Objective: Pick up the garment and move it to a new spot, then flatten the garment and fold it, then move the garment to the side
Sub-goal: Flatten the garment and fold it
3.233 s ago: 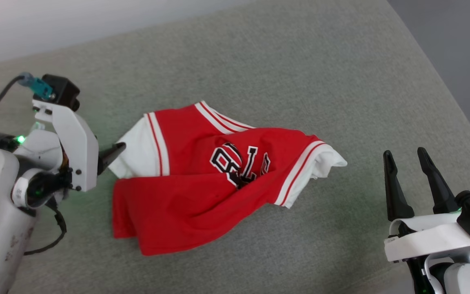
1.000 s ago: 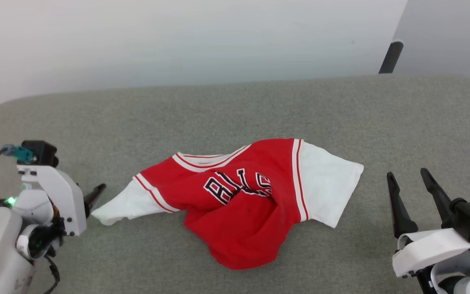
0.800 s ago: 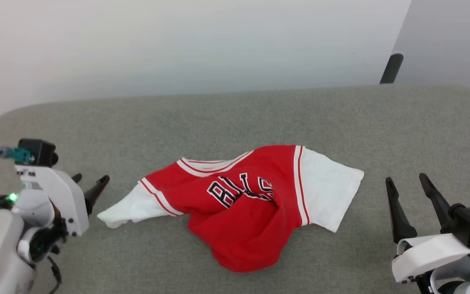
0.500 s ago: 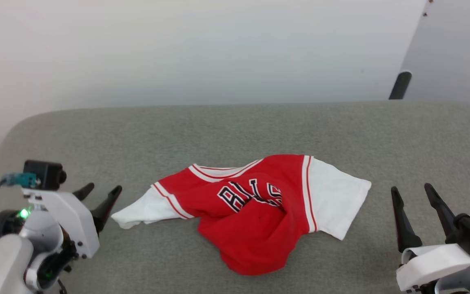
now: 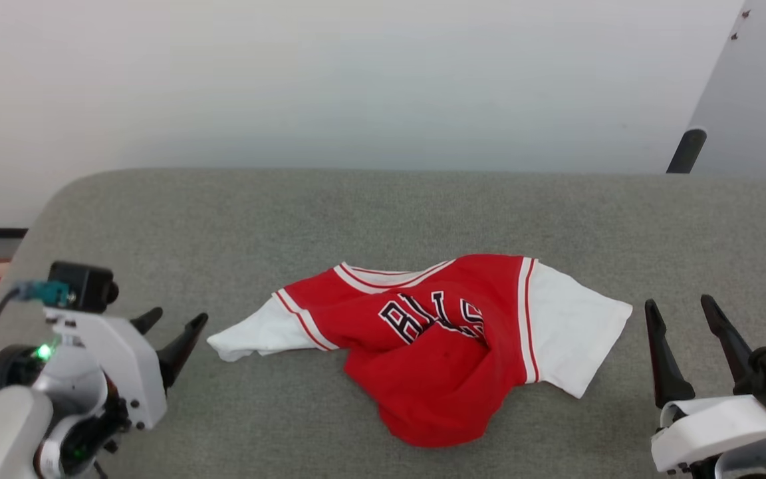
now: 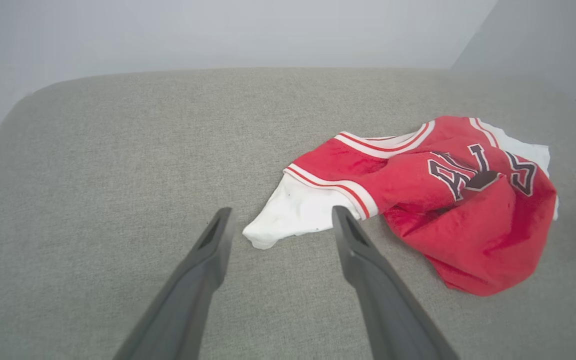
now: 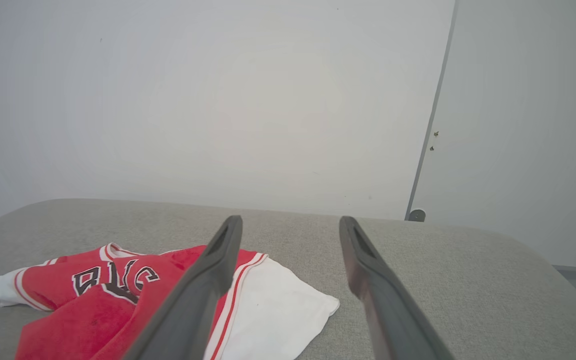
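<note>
My left gripper (image 5: 179,316) sits nearest, at the lower left, fingers spread wide with nothing between them. A second ago its tip was right at the end of the white sleeve (image 5: 250,332). Now there is a strip of bare grey cushion (image 5: 223,213) between them, so I have let go and drawn back a little. In the left wrist view the sleeve end (image 6: 288,220) lies just past my open fingers (image 6: 218,240), flat on the cushion. My right gripper (image 5: 679,303) is at the lower right, also spread and empty, close beside the other white sleeve (image 5: 576,332) but not touching it.

Between them lies the shirt (image 5: 443,359), chest lettering facing up. Three seconds ago it lay bunched in another way with my left fingers at it. Over the last second its shape has not altered; only my head has lifted and turned left, sliding the whole picture. Both sleeves reach outward and the collar is towards the far side, but the lower red part (image 5: 436,412) is crumpled into a rounded lump near me.

I judge the move to a new spot done and flattening next. The hem needs finding inside that lump and drawing towards me.

Beyond the shirt is more bare cushion, then a plain pale wall (image 5: 356,80).
</note>
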Controlling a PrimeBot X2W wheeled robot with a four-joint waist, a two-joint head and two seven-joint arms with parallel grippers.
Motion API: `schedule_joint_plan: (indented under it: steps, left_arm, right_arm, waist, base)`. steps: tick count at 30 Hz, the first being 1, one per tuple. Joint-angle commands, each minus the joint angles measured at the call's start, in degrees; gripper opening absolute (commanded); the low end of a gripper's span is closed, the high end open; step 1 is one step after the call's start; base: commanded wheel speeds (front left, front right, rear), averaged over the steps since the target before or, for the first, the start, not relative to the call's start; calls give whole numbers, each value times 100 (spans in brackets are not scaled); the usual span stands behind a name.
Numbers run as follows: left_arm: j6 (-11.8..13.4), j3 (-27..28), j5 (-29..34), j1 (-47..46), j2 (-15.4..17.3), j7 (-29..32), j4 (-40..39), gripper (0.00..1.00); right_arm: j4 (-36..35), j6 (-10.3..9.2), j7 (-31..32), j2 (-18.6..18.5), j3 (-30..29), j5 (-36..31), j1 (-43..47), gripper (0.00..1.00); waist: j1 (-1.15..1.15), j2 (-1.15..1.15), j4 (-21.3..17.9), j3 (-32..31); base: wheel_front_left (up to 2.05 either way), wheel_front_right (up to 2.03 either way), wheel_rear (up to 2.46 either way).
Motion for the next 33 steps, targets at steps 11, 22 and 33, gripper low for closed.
schedule_joint_plan:
  steps: [11,22,33]
  left_arm:
    - [-278,-338,-13,-1121,-141,690,700,100]
    - [-525,-597,38,-2070,-296,885,1790,100]
    - [-596,-814,-30,-2528,-419,936,2568,100]
  right_arm:
    - [-201,-2,118,-162,104,-7,-383,100]
    - [-424,-2,41,-218,118,-53,-748,100]
    - [-463,-2,-59,-177,52,-111,-924,100]
  waist:
    - [0,0,-230,778]
    - [0,0,-588,1619]
    - [0,0,-792,2068]
  base:
    - [0,0,0]
    - [0,0,0]
    - [0,0,0]
